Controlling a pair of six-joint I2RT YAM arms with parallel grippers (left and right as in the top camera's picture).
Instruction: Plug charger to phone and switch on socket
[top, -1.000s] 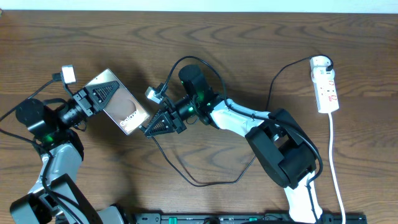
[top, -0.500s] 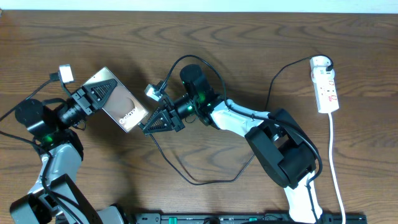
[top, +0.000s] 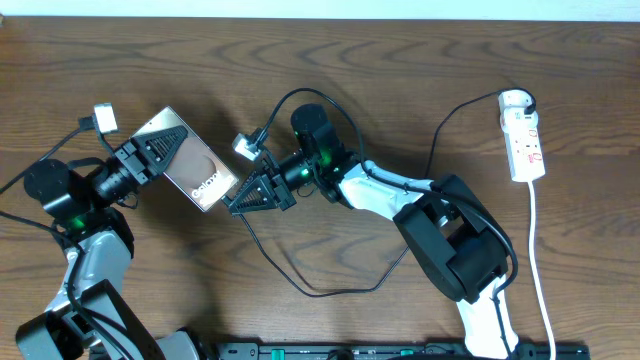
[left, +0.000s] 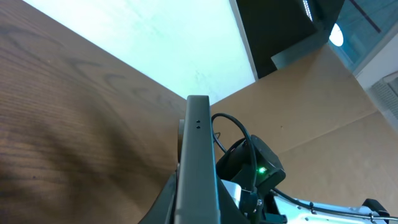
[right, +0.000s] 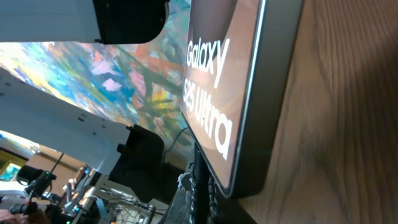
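Phone (top: 203, 178): in the left jaws, gripped at the unlettered end. The lettered end sticks out past the fingertips toward the right jaws. In the left wrist view it is edge-on, a thin edge up mid-frame with two small holes near the top.
Left gripper (top: 165, 150): jaws clenched on the phone, with dark finger parts on either side of its edge in the wrist view.
Lettering: white "Galaxy S25 Ultra", filling the right wrist view just ahead of the right jaws.
Right gripper (top: 240, 202): jaws drawn together on the charger's plug end, with the tip right at the phone's lettered end.
Charger (top: 320, 296): the plug tip is the dark shape low in the right wrist view, against the phone's end edge. Cannot tell if it is seated in the port. The cable leaves behind the right jaws, loops across the worktop (top: 400, 60) beside the right arm, then climbs to the socket.
Socket (top: 524, 135): well apart from both jaws, out past the right arm's base and flat on the worktop. It has a white body with small red marks. The black cable enters at the rounded end and a white cord runs off the other end. Switch position is too small to tell.
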